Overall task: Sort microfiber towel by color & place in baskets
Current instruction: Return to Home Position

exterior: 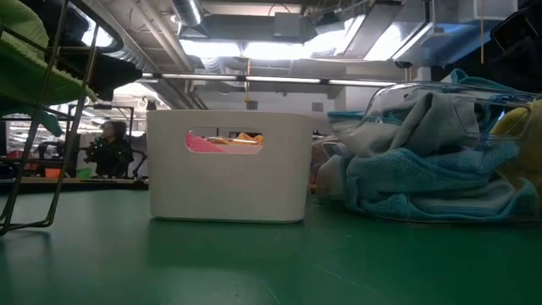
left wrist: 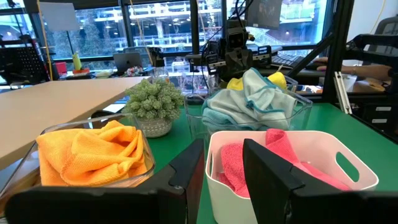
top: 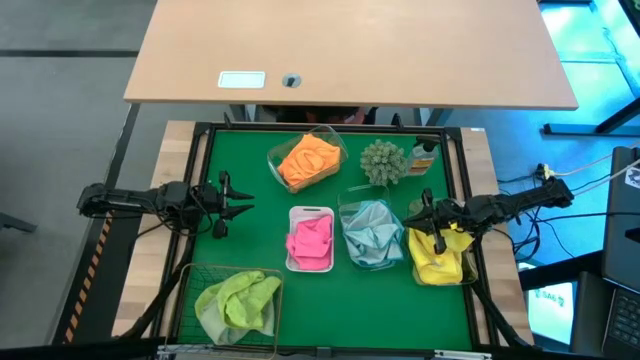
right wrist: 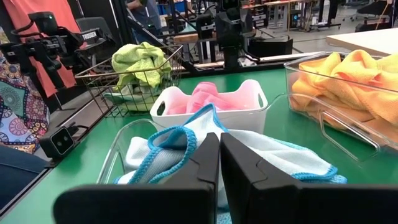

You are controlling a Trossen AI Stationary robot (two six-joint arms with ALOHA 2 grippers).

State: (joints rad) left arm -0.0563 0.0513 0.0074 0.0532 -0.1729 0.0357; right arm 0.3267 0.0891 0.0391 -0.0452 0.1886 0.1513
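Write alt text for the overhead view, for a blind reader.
Five containers on a green table hold sorted microfiber towels: orange towels in a clear tub, pink towels in a white tray, teal-blue towels and yellow towels in clear tubs, lime green towels in a wire basket. The left gripper and right gripper hover empty at either side.

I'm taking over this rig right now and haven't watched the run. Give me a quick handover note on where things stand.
Left gripper: open, empty, over the green mat's left side. Right gripper: shut, empty, by the teal-blue towels.
Those, the orange towel and the yellow towel: one clear tub each. Pink towel: white tray. Lime-green towel: wire basket.
Done: no towel lies loose on the mat. Left: likely only parking both arms.
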